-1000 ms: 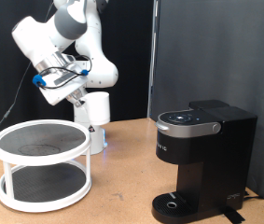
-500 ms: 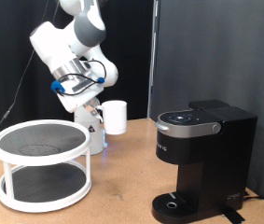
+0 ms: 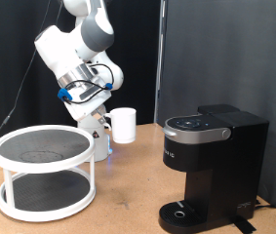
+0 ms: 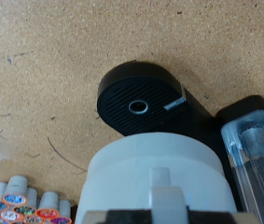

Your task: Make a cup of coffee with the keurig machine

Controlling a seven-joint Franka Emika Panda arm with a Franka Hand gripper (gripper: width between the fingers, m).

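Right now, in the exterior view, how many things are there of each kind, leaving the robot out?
White mugs: 1, the cup, held up in the air at the pincer.
Black coffee makers: 1, the keurig machine.
White two-tier round racks: 1, the rack.
Wooden tables: 1, the table.
Total: 4.

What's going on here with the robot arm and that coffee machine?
The gripper holds the white cup in the air, above the table, between the white two-tier rack and the black keurig machine. The machine's lid is down and its drip base is bare; the wrist view looks down on it past the cup.
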